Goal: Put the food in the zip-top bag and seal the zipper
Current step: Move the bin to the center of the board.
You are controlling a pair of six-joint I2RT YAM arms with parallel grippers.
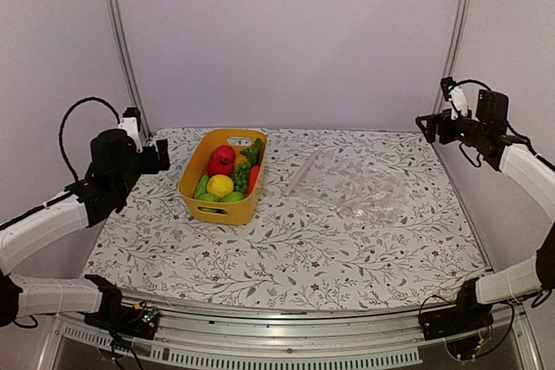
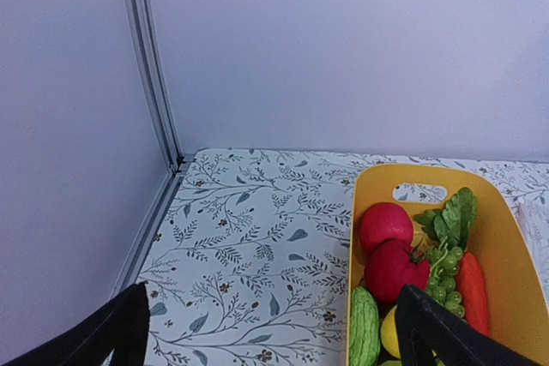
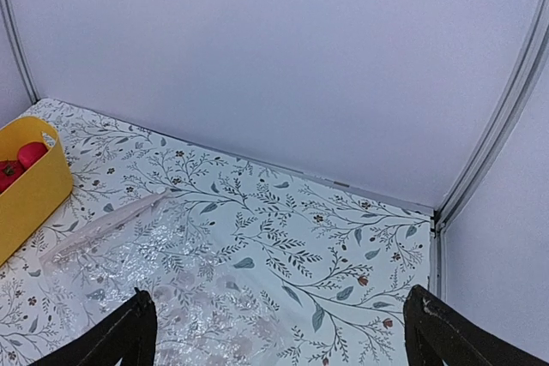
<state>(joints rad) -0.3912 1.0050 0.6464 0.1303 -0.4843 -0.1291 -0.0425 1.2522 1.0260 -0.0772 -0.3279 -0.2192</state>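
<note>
Top external view shows the left tool (image 1: 159,157) raised over the left edge of the table (image 1: 286,257), its fingers spread wide apart with nothing between them. The food (image 1: 227,178) sits just ahead of this tool and to its right, all piled inside a yellow basket (image 1: 187,181). In the left wrist view, a red apple (image 2: 385,225), a tomato (image 2: 395,270), green grapes (image 2: 446,285), an orange carrot (image 2: 473,291) and a cucumber (image 2: 364,336) crowd together just beyond the tool's right finger.

The right tool (image 1: 427,125) hangs high near the table's far right corner, its fingers likewise wide apart and gripping nothing. The zip-top bag (image 1: 360,186) lies flat on the table below and to the left of this tool, well apart from it, with no food inside. The zipper (image 1: 300,175) runs along the bag's edge farthest from the right tool, on the side facing the basket. Whether that strip is pressed closed cannot be told.
</note>
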